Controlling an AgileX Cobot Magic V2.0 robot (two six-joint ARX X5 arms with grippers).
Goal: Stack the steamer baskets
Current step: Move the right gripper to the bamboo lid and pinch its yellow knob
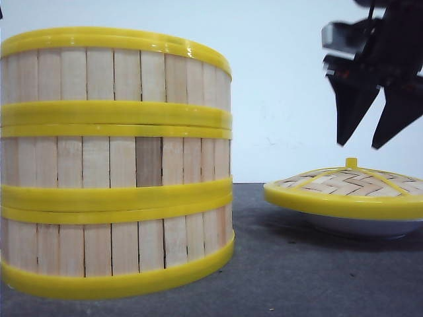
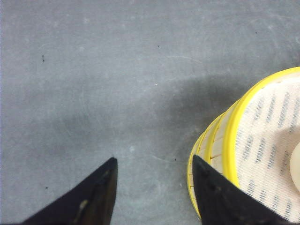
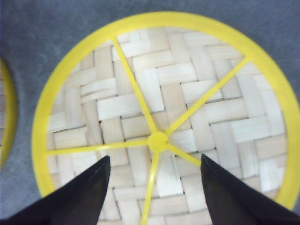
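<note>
Three steamer baskets (image 1: 115, 162) stand stacked one on another at the left of the front view, with pale slat walls and yellow bands. The left wrist view catches the stack's rim (image 2: 234, 136) and its white mesh floor from above. My left gripper (image 2: 154, 161) hangs open above the grey table beside the stack, holding nothing. My right gripper (image 1: 363, 140) is open in the air over the woven lid (image 1: 347, 186). In the right wrist view its fingers straddle the lid's yellow knob (image 3: 157, 141) from above, apart from it.
The domed bamboo lid (image 3: 166, 112) rests on a white shallow dish (image 1: 360, 228) at the right. A grey tabletop (image 1: 277, 277) lies between stack and lid. A white wall stands behind. A basket rim edge (image 3: 5, 112) shows beside the lid.
</note>
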